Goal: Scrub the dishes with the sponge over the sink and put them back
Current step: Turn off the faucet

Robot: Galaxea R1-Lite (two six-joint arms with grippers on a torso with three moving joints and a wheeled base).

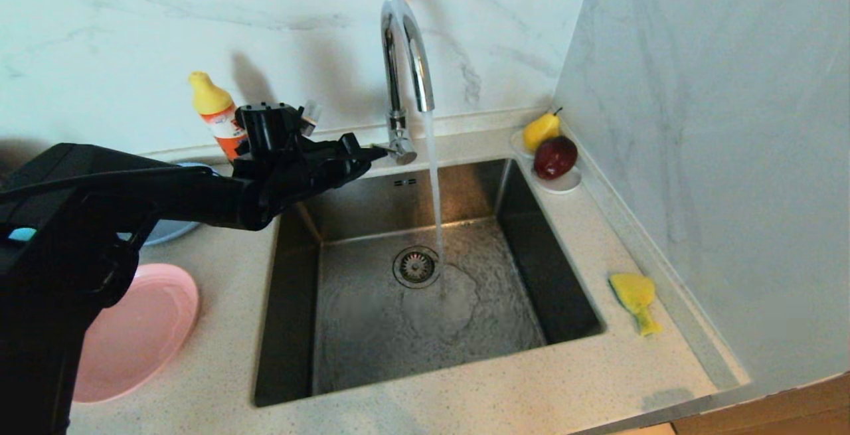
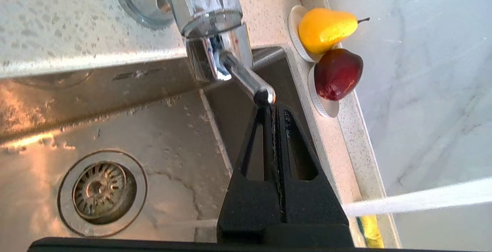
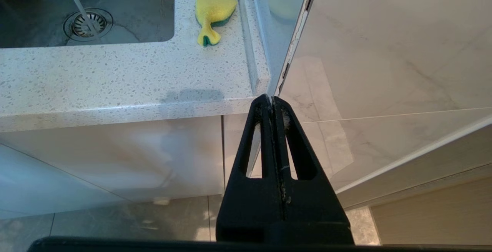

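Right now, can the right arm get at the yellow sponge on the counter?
Probably yes. The sponge lies alone on the counter right of the sink, nothing over it. The right gripper hangs shut just past the counter's front edge, so it must move in first.

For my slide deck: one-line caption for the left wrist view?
Shut left gripper at the tap lever over the sink, water running.

A yellow-capped orange plastic bottle (image 1: pixel 216 116) stands by the wall; a small white saucer (image 1: pixel 563 182) holds fruit (a yellow pear (image 1: pixel 541 131), a dark red apple (image 1: pixel 555 157)).
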